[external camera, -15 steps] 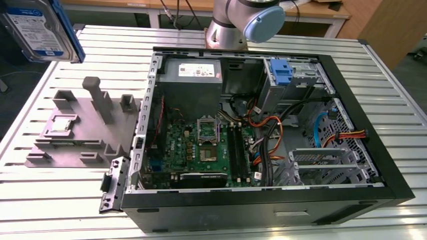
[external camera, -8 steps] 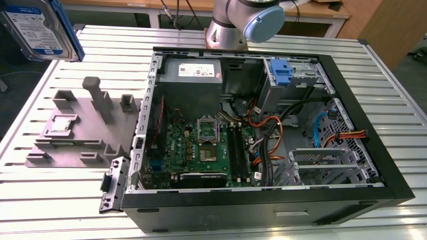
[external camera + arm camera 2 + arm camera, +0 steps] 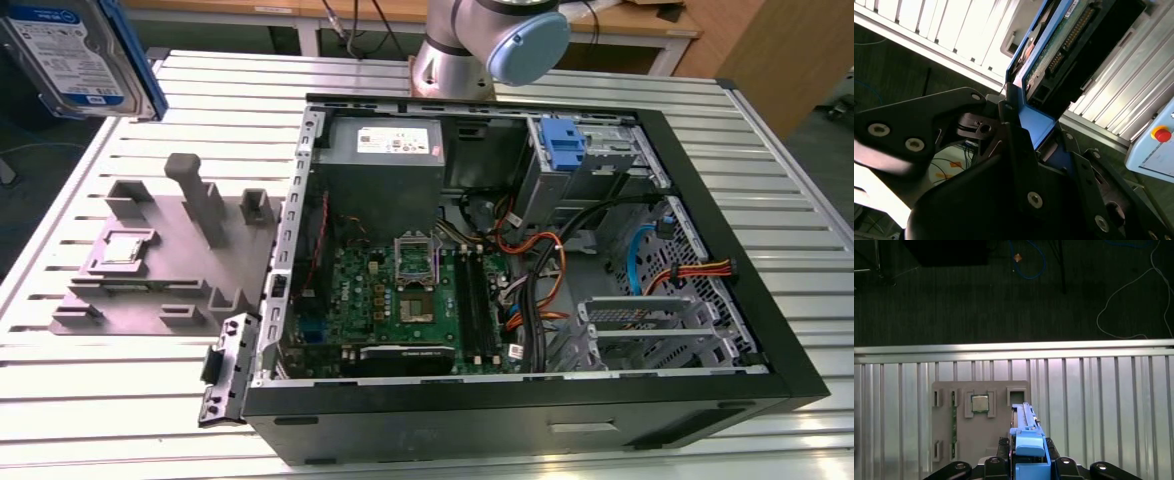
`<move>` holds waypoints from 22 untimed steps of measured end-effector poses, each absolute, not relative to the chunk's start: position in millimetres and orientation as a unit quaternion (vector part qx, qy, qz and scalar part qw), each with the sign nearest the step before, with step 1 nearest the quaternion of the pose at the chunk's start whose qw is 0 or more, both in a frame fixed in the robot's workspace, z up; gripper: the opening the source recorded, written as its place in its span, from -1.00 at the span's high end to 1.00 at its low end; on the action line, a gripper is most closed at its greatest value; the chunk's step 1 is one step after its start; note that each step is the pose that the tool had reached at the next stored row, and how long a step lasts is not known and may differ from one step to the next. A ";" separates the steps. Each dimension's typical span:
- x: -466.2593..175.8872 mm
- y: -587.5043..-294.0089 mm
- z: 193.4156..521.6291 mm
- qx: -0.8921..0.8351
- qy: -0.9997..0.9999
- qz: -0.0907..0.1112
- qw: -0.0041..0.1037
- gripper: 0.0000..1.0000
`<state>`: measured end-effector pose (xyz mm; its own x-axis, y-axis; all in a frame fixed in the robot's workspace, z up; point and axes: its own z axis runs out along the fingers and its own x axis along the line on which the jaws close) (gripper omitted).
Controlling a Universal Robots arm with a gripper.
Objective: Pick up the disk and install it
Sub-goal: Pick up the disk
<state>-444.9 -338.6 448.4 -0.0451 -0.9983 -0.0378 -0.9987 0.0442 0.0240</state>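
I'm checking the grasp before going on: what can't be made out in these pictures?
Exterior view: the disk is cut by the upper edge, so how it is held cannot be told there.
Second wrist view: the gripper covers the disk's held end; their contact is hidden.
First wrist view: the disk shows edge-on; its label face is hidden.
Exterior view: the metal cage's walls hide its inside.

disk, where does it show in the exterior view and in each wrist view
Exterior view: the disk is in the top left corner, above the slatted table.
First wrist view: the disk stands edge-on in the gripper, slatted table beyond.
Second wrist view: the disk shows its circuit-board side past the gripper.
Shared landmark: the slatted table, in all three.
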 end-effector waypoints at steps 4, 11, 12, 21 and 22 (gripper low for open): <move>-445.0 -338.6 450.4 -0.691 0.723 0.022 0.005 0.26; -444.9 -338.6 453.8 -0.691 0.723 0.022 0.005 0.26; -444.9 -338.6 454.3 -0.691 0.723 0.022 0.005 0.26; -444.9 -338.6 458.6 -0.691 0.723 0.022 0.005 0.26; -444.9 -338.6 458.9 -0.691 0.723 0.022 0.005 0.26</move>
<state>-444.9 -338.6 458.9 -0.0450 -0.9983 -0.0378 -0.9987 0.0442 0.0240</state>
